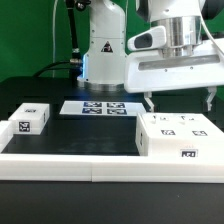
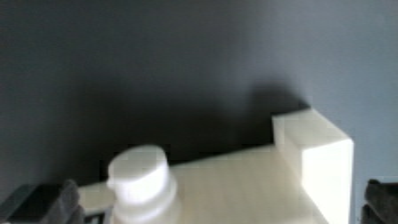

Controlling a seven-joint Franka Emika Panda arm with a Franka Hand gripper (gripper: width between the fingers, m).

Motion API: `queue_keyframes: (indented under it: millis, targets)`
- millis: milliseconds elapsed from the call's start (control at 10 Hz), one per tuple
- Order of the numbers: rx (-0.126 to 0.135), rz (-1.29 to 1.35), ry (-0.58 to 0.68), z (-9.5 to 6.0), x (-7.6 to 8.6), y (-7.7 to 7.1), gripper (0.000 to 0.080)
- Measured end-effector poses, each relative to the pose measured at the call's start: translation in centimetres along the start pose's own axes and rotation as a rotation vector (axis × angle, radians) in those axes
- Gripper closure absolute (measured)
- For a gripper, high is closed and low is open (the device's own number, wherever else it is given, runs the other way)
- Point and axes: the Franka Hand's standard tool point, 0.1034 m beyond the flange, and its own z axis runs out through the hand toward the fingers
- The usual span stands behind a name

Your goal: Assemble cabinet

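The large white cabinet body (image 1: 178, 136), with tags on its top and front, lies at the exterior view's right against the front rail. My gripper (image 1: 180, 102) hangs open just behind it, holding nothing. In the wrist view the gripper (image 2: 210, 208) is spread wide, with dark fingertips (image 2: 43, 201) at the picture's edges. Between them lies a white cabinet part (image 2: 267, 180) with a raised corner block (image 2: 313, 148) and a round white peg (image 2: 139, 176). A small white tagged block (image 1: 28, 120) sits at the exterior view's left.
The marker board (image 1: 98, 107) lies flat on the dark table in front of the arm's base (image 1: 103, 50). A long low white rail (image 1: 90, 166) runs along the table's front edge.
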Motion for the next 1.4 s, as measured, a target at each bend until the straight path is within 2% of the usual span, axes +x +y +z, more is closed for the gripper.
queue_keyframes:
  millis: [300,500,1000,1100,1300,1400]
  targets:
    - [-0.034,-0.032,0.024,0.6,-0.1,-0.2,0.0002]
    - [-0.050,-0.048,0.032,1.2,0.2,1.3,0.0002]
    - [-0.050,-0.055,0.030,1.3,0.0,1.1,0.0002]
    - [-0.054,-0.054,0.039,1.9,-0.1,1.5,0.0002]
    - [-0.053,-0.054,0.094,2.0,0.7,1.9,0.0002]
    - [-0.058,-0.051,0.100,2.8,0.5,2.3,0.0002]
